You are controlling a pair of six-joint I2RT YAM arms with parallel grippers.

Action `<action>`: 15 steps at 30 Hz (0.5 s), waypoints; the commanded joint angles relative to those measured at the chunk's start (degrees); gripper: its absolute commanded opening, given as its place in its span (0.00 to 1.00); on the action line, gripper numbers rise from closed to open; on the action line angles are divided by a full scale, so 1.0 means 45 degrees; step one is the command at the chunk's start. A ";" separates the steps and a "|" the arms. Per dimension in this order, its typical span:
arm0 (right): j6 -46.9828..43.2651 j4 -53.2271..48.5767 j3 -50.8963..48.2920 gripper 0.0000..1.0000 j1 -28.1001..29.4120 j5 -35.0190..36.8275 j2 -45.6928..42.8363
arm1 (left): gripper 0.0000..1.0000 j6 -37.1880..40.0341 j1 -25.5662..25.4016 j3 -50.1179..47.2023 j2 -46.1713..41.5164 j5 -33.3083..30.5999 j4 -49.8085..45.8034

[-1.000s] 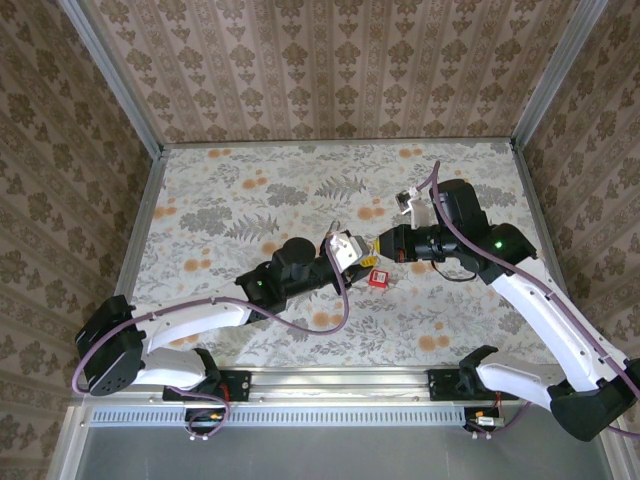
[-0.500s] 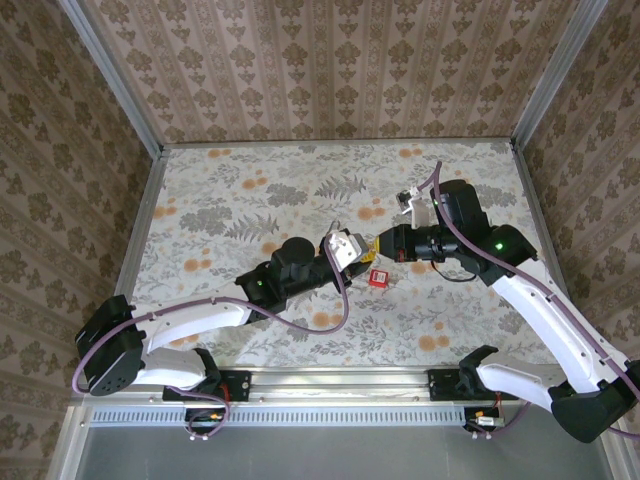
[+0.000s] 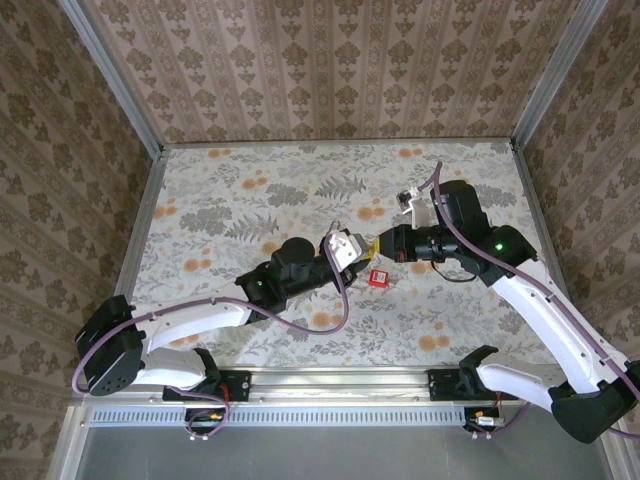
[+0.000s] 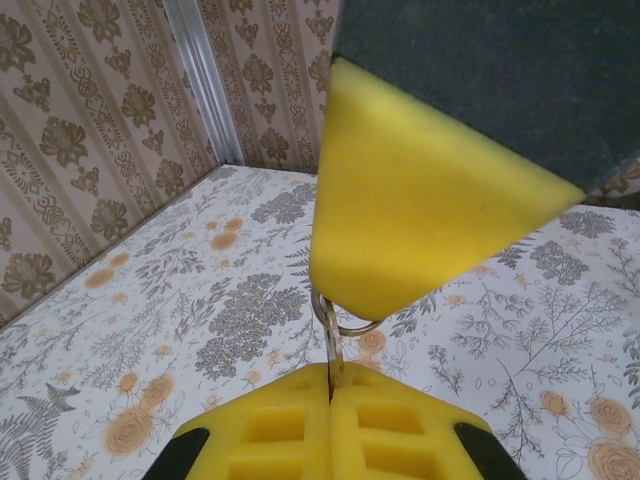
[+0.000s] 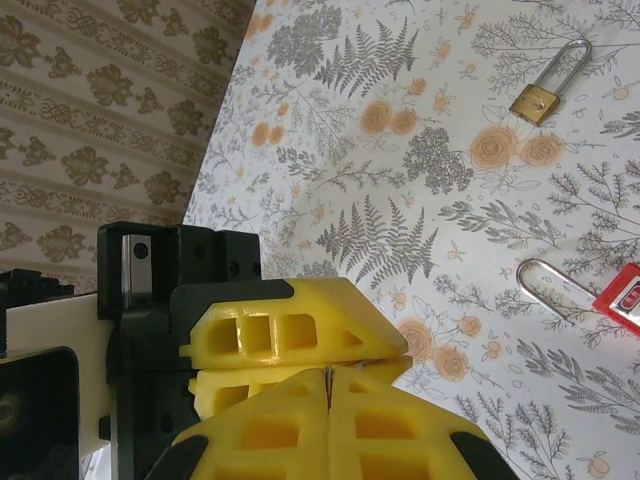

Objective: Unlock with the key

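Pinching a thin silver key (image 4: 329, 362) between its yellow fingers (image 4: 300, 388), the left gripper (image 4: 330, 385) is clenched on it; the key is seen on its edge, as a narrow strip of metal with a round wire ring (image 4: 352, 331) at its far end, so its teeth cannot be told. The ring goes up behind a yellow finger of the right gripper (image 5: 328, 378), whose own fingers are also pressed together, with a thin metal sliver in their seam; the key is therefore in the air between the two grippers, above the middle of the tabletop (image 3: 230, 190). The left arm lies low and reaches from the near left toward the middle; the right arm rises from the near right, bends at the elbow and points to the left; the grippers meet tip to tip. The long axis of the key runs along the left fingers, ring end toward the right gripper, about left to right across the tabletop. A red square piece (image 3: 378, 277) with a silver loop lies on the tabletop just beside the grippers; a brass padlock (image 5: 545, 93) lies farther off.
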 commanded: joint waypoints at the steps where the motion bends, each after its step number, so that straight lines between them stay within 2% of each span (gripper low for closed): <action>1: 0.0110 0.0105 -0.0182 0.01 0.0068 -0.0152 -0.0302 | 0.02 0.0205 0.0021 -0.0058 -0.0379 -0.0179 0.0060; 10: 0.0300 0.0268 0.0089 0.35 -0.0116 0.0365 -0.0428 | 0.00 0.1589 0.0002 0.0314 -0.0628 -0.0700 -0.1561; 15: 0.0456 0.0939 -0.0142 0.43 -0.0904 0.0363 -0.0675 | 0.00 0.3442 0.0002 0.1123 -0.0780 -0.1588 -0.3520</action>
